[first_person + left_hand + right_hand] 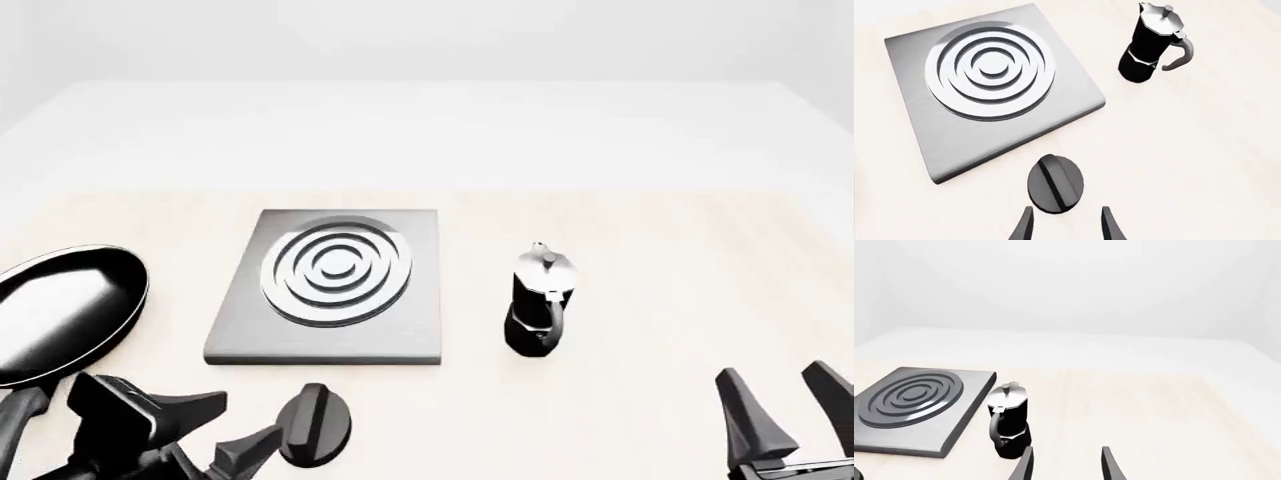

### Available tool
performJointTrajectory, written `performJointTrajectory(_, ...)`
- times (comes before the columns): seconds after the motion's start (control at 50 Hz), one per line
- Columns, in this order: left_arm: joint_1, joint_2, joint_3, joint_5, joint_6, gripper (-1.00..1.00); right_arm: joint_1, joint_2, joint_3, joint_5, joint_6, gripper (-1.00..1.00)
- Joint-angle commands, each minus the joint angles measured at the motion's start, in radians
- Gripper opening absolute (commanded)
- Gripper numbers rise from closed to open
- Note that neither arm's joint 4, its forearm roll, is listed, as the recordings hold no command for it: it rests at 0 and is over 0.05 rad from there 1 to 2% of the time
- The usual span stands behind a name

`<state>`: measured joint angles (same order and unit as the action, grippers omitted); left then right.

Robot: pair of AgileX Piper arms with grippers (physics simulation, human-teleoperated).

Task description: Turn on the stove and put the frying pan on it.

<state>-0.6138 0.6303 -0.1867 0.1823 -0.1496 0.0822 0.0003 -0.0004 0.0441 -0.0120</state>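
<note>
At the near left of the tabletop [667, 230] my left end effector [1066, 224] hovers just near of the knob [1055, 183], fingers spread and holding nothing. The knob lies just beside the near edge of the stove [334, 285]. I judge it small, rigid and smooth, so I should pinch its raised middle ridge across both sides and turn it slowly. The frying pan [60, 312] rests at the far left, apart from the stove; it looks stiff, glossy and rather heavy at the bowl, so the handle is the place to hold, though it is mostly hidden. My right end effector [787, 405] is open and empty, near right, well apart from the moka pot [539, 300]
</note>
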Motion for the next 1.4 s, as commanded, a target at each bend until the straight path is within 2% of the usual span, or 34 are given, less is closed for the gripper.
performJointTrajectory(0.02,-0.012,0.132,0.046,-0.139,0.003,1.00,0.007,0.000,0.000,0.007,0.001,1.00)
performJointTrajectory(0.28,-0.013,0.289,0.071,-0.302,-0.014,1.00,0.004,0.000,0.000,0.009,0.003,1.00)
performJointTrajectory(0.42,-0.021,0.325,0.072,-0.338,-0.017,1.00,0.000,0.000,0.000,0.009,0.003,1.00)
performJointTrajectory(0.5,-0.032,0.398,0.082,-0.413,-0.019,1.00,-0.006,0.000,0.000,0.010,0.003,1.00)
performJointTrajectory(0.82,-0.043,0.547,0.088,-0.547,-0.028,1.00,-0.017,0.000,0.000,0.014,0.007,1.00)
performJointTrajectory(0.9,-0.040,0.629,0.098,-0.625,-0.022,1.00,-0.018,0.000,0.000,0.017,0.006,1.00)
performJointTrajectory(1.4,-0.047,0.757,0.097,-0.736,-0.021,1.00,-0.024,0.001,0.000,0.022,0.008,1.00)
